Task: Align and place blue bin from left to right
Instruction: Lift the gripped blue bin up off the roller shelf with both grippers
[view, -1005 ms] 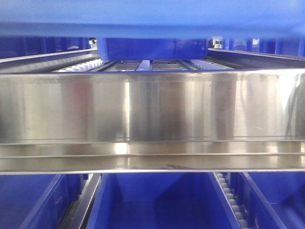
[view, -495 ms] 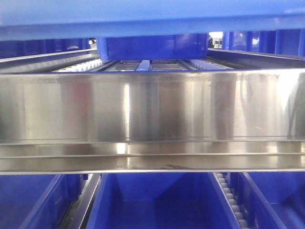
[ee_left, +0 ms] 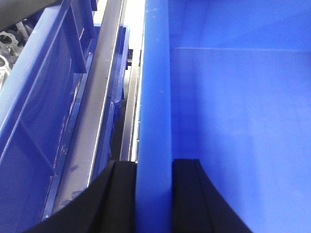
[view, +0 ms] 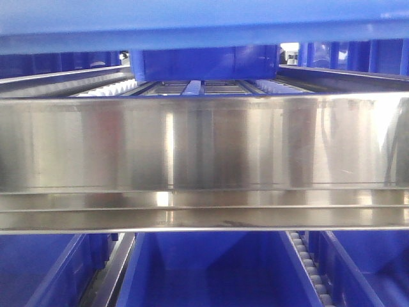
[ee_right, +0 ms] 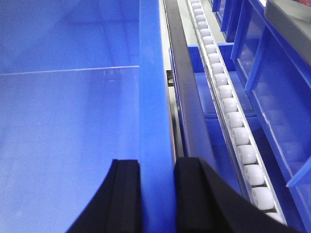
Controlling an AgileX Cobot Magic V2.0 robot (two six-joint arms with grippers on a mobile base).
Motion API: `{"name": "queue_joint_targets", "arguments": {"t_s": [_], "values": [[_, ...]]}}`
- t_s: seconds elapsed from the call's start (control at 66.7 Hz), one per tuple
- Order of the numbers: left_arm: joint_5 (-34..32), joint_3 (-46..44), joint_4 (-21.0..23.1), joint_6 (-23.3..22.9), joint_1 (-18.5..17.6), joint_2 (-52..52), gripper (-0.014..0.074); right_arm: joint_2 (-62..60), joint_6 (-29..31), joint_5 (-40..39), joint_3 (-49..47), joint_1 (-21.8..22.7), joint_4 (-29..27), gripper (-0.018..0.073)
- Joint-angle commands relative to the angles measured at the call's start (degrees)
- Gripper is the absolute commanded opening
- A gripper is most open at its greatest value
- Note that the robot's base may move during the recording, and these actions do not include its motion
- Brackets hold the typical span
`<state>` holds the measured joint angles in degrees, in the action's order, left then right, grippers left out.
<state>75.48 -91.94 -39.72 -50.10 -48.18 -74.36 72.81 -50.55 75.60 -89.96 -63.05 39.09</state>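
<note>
The blue bin [view: 204, 22] fills the top of the front view as a wide blue band, close to the camera. In the left wrist view my left gripper [ee_left: 154, 167] is shut on the bin's left wall rim [ee_left: 154, 97], one black finger outside, one inside. In the right wrist view my right gripper [ee_right: 157, 167] is shut on the bin's right wall rim [ee_right: 151, 87] the same way. The bin's smooth empty inside [ee_right: 63, 121] shows in both wrist views. Neither gripper shows in the front view.
A steel shelf beam [view: 204, 160] crosses the front view. Beyond it lie roller tracks [view: 108, 88] and another blue bin [view: 204, 64]. More blue bins [view: 204, 268] sit below. White rollers [ee_right: 228, 107] run right of the held bin; a metal rail [ee_left: 97, 97] and a blue crate [ee_left: 34, 107] lie left.
Over the last second the bin's lower edge in the front view has shifted slightly, uncovering a bright patch at the upper right. Since half a second ago nothing has visibly moved.
</note>
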Motion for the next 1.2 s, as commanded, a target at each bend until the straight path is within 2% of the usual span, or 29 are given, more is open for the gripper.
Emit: {"name": "queue_joint_targets", "arguments": {"t_s": [0.0,0.735,1.005,1.185], "values": [[-5.51,-0.86,0.42,-0.41,-1.16,0.04,-0.0111,-0.07,-0.23,-6.67,-0.59,-0.95,-1.39,-0.0166],[-5.51,-0.86,-0.66,-0.41,-1.16,0.04,-0.0111,-0.07,-0.23,-21.67,-0.59,-0.95,-1.39,-0.0166],[-5.51,-0.86,-1.06,-0.41,-1.16,0.04,-0.0111,0.03,-0.23,-23.34,-0.59,-0.95,-1.39,-0.0166],[-5.51,-0.86,-4.15,-0.41,-1.16,0.04,-0.0111,0.15,-0.23,-23.44,-0.59,-0.95,-1.39,-0.0166]]}}
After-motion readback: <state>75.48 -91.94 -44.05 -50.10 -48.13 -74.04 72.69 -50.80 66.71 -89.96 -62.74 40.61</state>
